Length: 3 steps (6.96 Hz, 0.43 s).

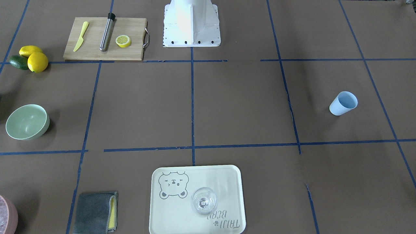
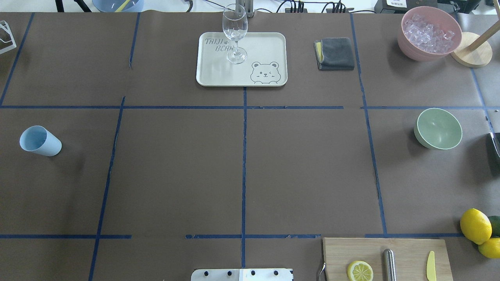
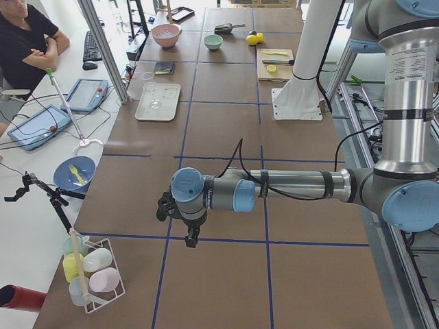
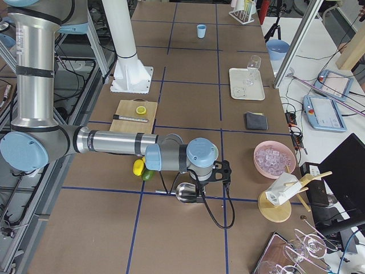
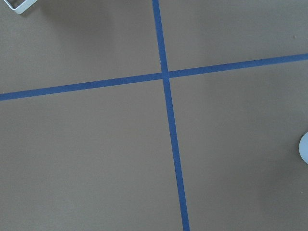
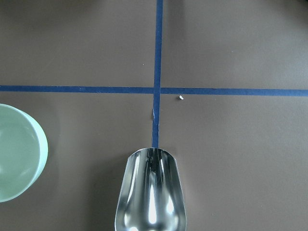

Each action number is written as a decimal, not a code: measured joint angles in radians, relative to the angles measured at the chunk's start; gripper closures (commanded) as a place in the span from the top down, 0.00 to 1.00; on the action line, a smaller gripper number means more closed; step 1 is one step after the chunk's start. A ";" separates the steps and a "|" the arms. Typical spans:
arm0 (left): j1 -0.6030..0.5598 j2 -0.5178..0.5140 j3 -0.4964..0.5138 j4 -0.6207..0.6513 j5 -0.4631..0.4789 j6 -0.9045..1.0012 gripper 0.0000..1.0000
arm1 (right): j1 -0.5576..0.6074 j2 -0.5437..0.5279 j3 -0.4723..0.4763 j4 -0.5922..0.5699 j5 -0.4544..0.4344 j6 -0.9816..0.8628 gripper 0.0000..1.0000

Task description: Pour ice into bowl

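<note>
Overhead exterior: brown paper table (image 2: pixel 175 175) with a blue tape grid (image 2: pixel 243 164), tablets (image 3: pixel 86 94) alongside. Tray (image 2: pixel 273 43) reads "TAIJI BEAR". The mint bowl (image 2: pixel 438 128) sits on the robot's right, the ice (image 2: pixel 427 31) beyond it in the pink bowl (image 2: pixel 410 48) (left gripper (image 3: pixel 190 240), right gripper (image 4: pixel 198 189): both empty, can't tell whether open or closed).

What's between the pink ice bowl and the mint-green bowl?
Overhead view: nothing stands between the pink bowl and the mint-green bowl, only brown table cover crossed by one blue tape line.

Bowls two (image 2: pixel 438 128) (image 2: pixel 410 48); lemons two (image 2: pixel 475 225) (image 2: pixel 491 248); cup one (image 2: pixel 40 141); glass one (image 2: pixel 234 29); tray one (image 2: pixel 269 43).
</note>
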 measured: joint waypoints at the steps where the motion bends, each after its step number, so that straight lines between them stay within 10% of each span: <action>1: 0.000 -0.001 0.000 0.000 0.000 0.000 1.00 | 0.000 0.000 0.002 0.000 -0.001 0.000 1.00; 3: 0.000 -0.005 -0.009 0.000 0.000 -0.001 1.00 | 0.000 -0.008 0.020 0.005 0.005 0.003 1.00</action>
